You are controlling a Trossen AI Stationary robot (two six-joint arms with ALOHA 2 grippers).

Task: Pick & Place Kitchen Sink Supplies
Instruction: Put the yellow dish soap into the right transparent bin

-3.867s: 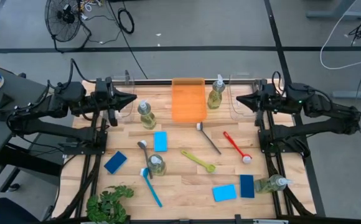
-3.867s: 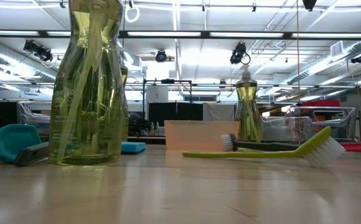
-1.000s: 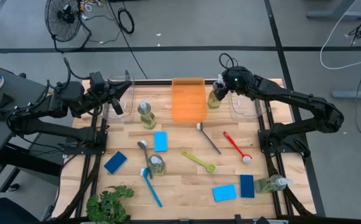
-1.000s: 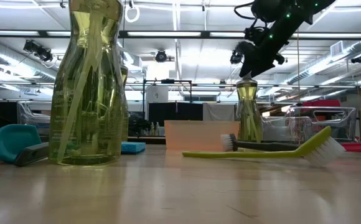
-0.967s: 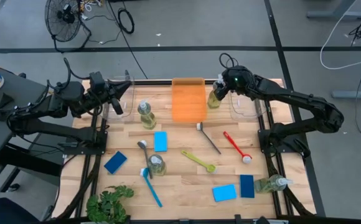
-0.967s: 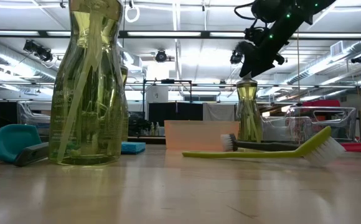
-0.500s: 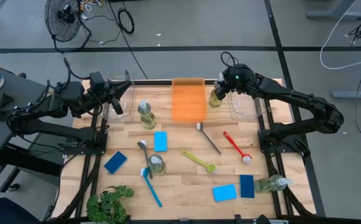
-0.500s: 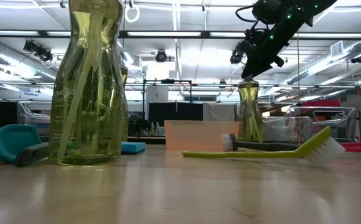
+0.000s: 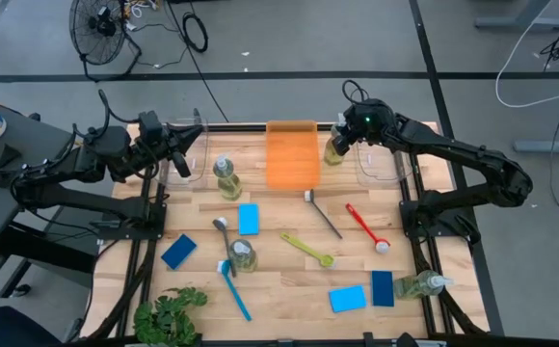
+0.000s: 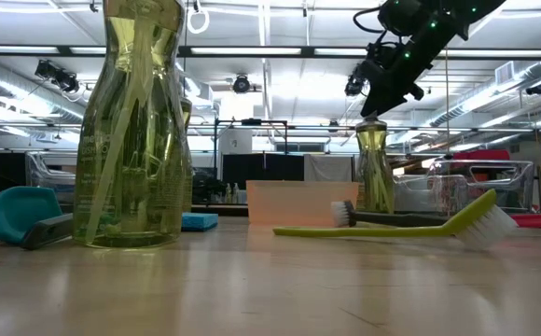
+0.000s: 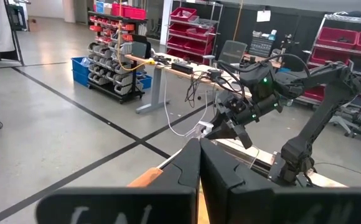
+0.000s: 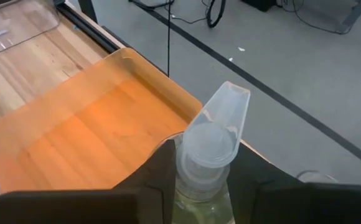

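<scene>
A clear pump bottle (image 9: 333, 149) of yellow-green liquid stands upright just right of the orange tray (image 9: 291, 159), with my right gripper (image 9: 342, 135) shut on its top; it also shows in the low view as bottle (image 10: 374, 177) under gripper (image 10: 379, 107). Two more bottles (image 9: 226, 179) (image 9: 242, 255) stand on the table and one (image 9: 420, 284) lies at the near right. Blue sponges (image 9: 249, 219) (image 9: 178, 252) (image 9: 348, 299) and brushes (image 9: 324, 214) (image 9: 366, 227) (image 9: 307, 249) lie flat. My left gripper (image 9: 199, 141) waits shut at the far left. My right gripper pinches the bottle's neck (image 12: 200, 182), just under the pump head (image 12: 216, 127), between its two fingers (image 12: 160, 171). It comes slanting down from the table's right side. The bottle stays upright, and its base appears to rest on the table.
Clear bins stand at the far left (image 9: 191, 154) and far right (image 9: 376, 162). A green leafy plant (image 9: 169, 316) sits at the near left corner. A blue brush (image 9: 233, 289) and a dark blue sponge (image 9: 383, 288) lie near the front edge.
My right gripper has moved a long way over and down to the bottle's top and closed its fingers around the neck under the pump head. The bottle stands where it was, beside the orange tray.
</scene>
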